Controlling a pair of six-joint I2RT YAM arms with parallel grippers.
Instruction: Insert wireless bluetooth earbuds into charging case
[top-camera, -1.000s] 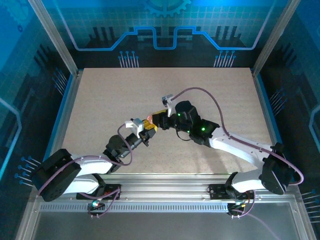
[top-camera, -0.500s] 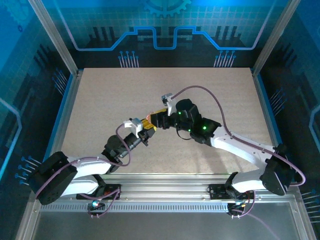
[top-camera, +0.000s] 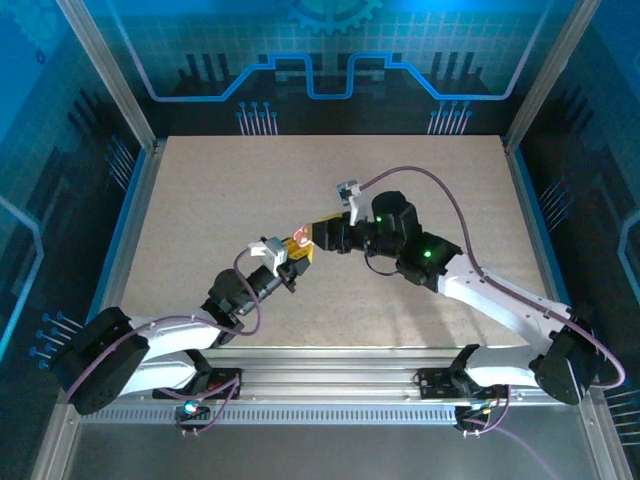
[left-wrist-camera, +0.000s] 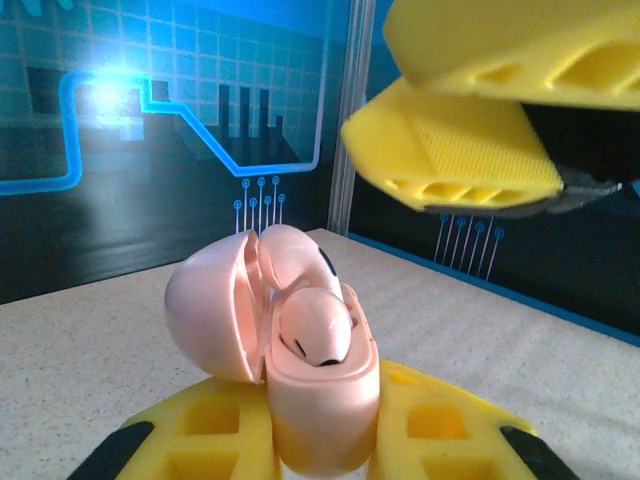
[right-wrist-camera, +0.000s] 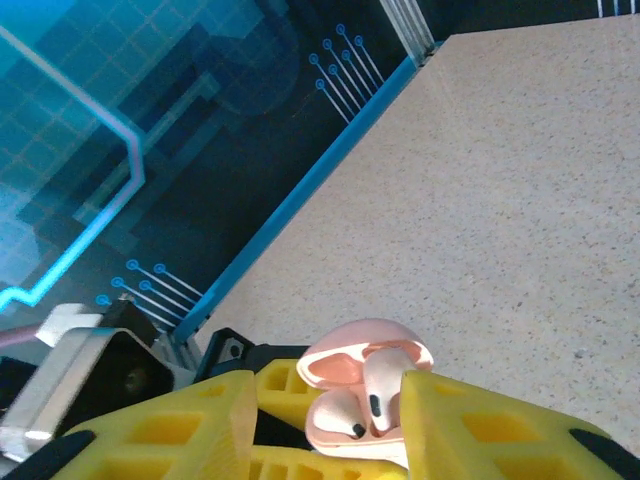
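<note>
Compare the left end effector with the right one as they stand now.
The left end effector is shut on the base of the open pink charging case. The right end effector is open, with nothing gripped between its fingers. The left one touches the case, while the right one hangs just above it, apart from it. Both have yellow fingers with moulded cut-outs.

Top view: both arms come in from the bottom corners and meet about mid-frame. The left arm (top-camera: 170, 340) stretches low toward the upper right, and the left gripper (top-camera: 298, 255) is clamped on the pink charging case (left-wrist-camera: 320, 400), one yellow finger on each side. The right arm (top-camera: 500, 300) sweeps in from the lower right with its wrist pointing left. The right gripper (top-camera: 318, 234) hangs just up-right of the other, fingers spread, clear of the case.
</note>
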